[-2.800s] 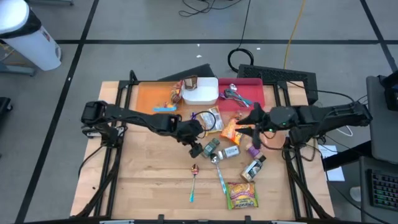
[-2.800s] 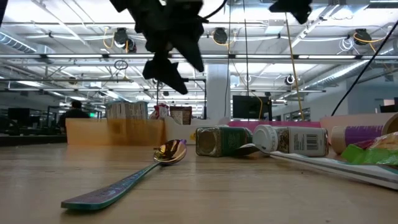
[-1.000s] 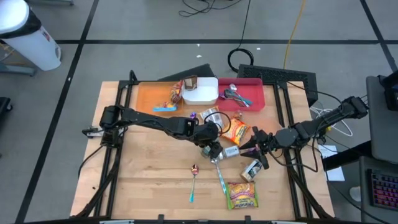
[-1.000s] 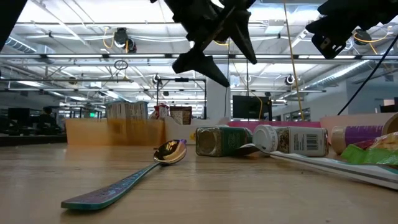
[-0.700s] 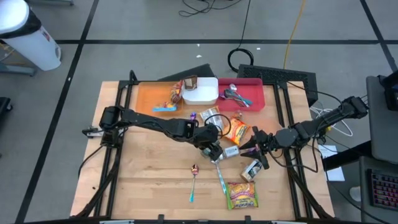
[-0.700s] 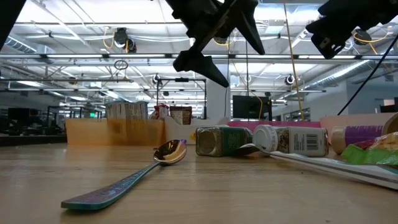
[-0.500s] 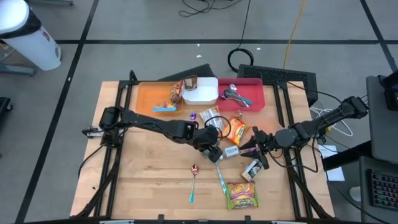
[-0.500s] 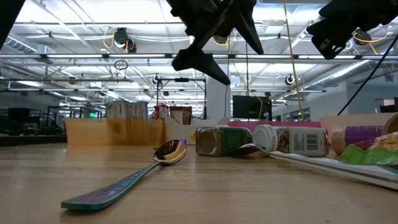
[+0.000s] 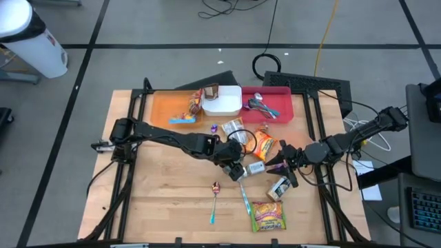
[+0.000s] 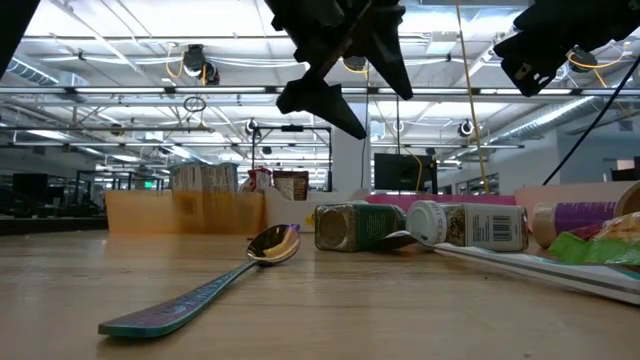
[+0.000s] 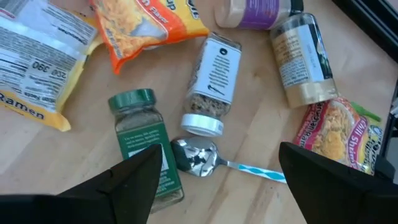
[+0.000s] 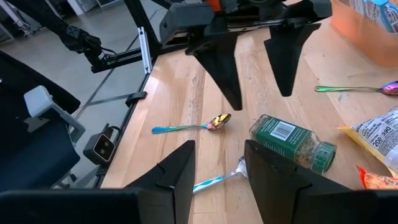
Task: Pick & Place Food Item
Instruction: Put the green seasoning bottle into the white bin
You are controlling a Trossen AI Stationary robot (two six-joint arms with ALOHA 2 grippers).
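Observation:
My left gripper (image 9: 238,167) hangs open above the middle of the table. Under it a green-capped spice jar (image 11: 146,149) lies on its side. Next to that jar are a white-capped spice jar (image 11: 211,81), also on its side, and a spoon with a blue handle (image 11: 205,157). In the low view the left gripper (image 10: 350,85) stands well clear of the green-capped jar (image 10: 350,227). My right gripper (image 9: 282,167) waits to the right of the jars. It (image 12: 219,149) is open, with nothing between its fingers.
An orange noodle packet (image 9: 260,143) and a ramen packet (image 9: 236,129) lie behind the jars. Nearer lie another jar (image 9: 279,187), a noodle packet (image 9: 267,215) and a second spoon (image 9: 215,200). At the far edge stand an orange tray (image 9: 169,107), a white box (image 9: 224,100) and a red tray (image 9: 275,103).
My left gripper has moved a little to the right while staying above the jars. Nothing on the table has moved.

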